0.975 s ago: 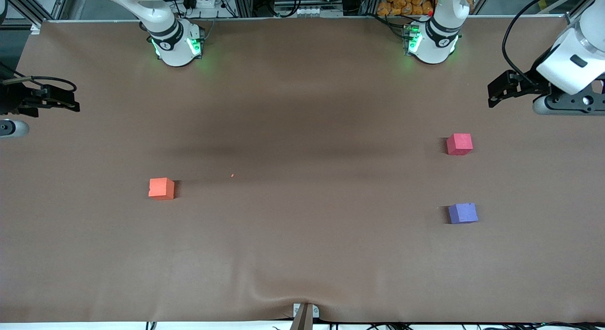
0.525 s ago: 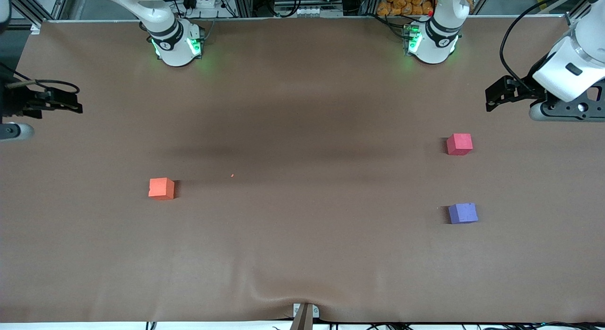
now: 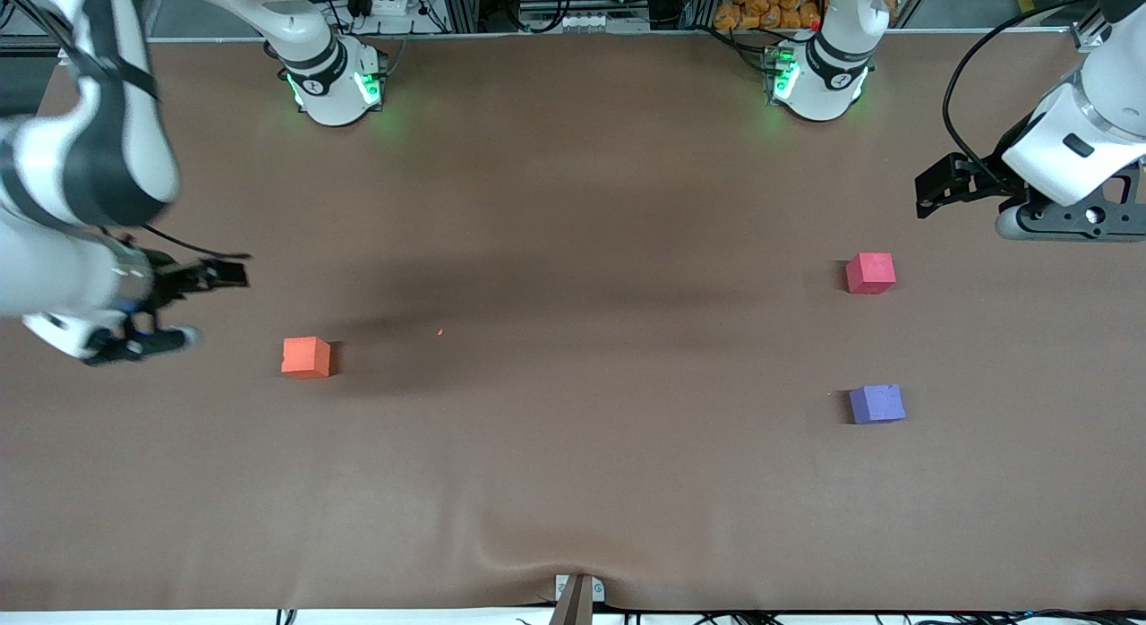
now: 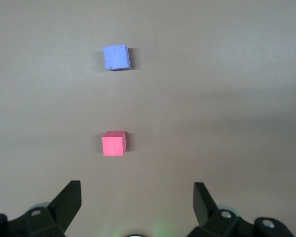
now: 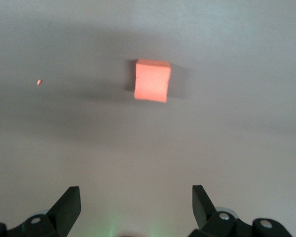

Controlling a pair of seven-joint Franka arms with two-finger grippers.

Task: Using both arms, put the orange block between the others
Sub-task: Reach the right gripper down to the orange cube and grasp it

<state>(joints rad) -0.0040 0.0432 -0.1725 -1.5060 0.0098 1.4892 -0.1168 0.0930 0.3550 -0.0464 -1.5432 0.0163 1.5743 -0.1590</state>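
Looking light, soft foam: orange block [image 3: 305, 357] lay near worktop's right-arm edge; best pinched across flat side faces. Right end effector [image 3: 192, 304] wide, empty, hovered beside it. Left end effector [image 3: 936, 192] wide, empty, waited over left-arm edge.

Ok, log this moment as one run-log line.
right gripper: open, over table beside small matte orange cube | left gripper: open, above red-pink cube end | purple-blue cube: untouched | orange: not yet grasped

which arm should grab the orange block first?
Right. Its open end effector hangs near the orange block at that arm's end of the table. The left end effector, also open, is up by the red cube and purple cube.
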